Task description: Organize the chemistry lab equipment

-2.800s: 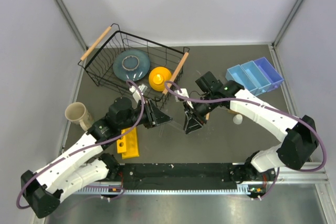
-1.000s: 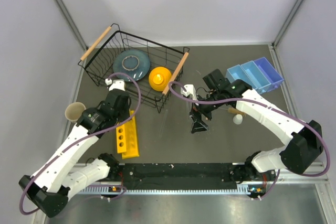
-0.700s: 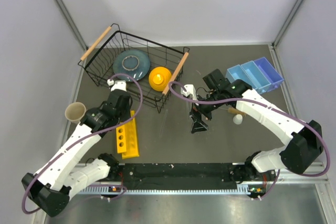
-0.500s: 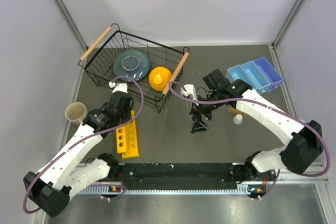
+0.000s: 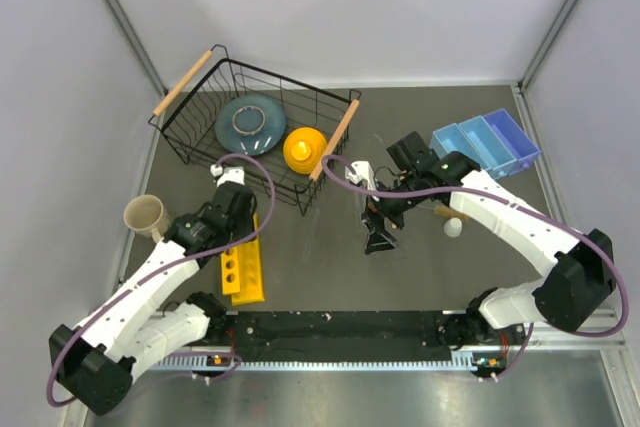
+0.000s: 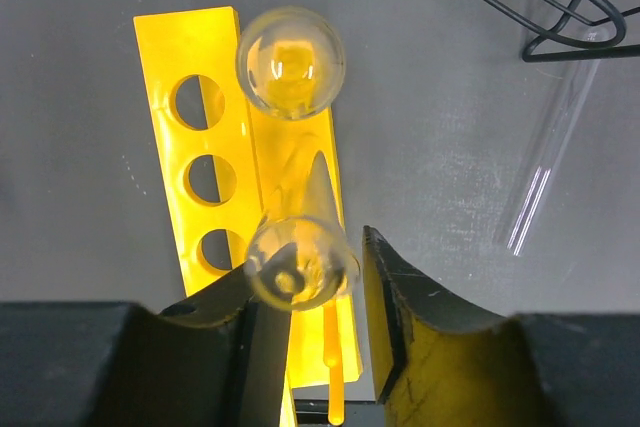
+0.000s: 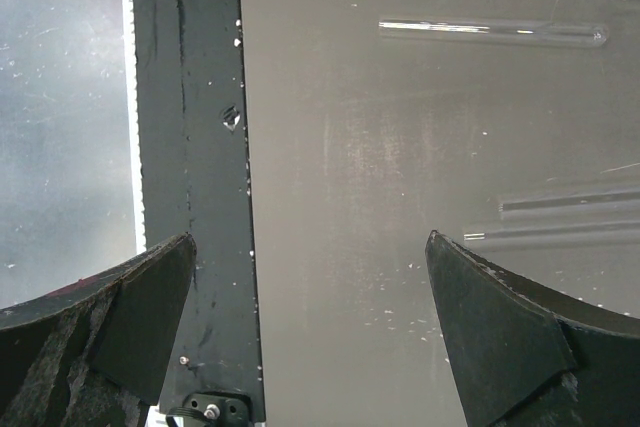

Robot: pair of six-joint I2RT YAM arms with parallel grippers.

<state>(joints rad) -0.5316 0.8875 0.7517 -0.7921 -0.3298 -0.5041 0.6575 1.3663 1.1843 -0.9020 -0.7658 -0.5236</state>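
Left tool (image 6: 310, 267) brackets a slim clear glass tube (image 6: 300, 262) upright over the yellow holed rack (image 6: 185, 47) for slotting; clamped or loose, I cannot tell. Right tool (image 7: 308, 242) gapes wide above the grey bench (image 7: 350, 147).

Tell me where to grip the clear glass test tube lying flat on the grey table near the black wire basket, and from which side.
Probably at its middle, from straight above, closing across its width. The clear glass test tube lies flat, with bare grey table along both long sides; one end is close to the black wire basket, so the middle is freer.
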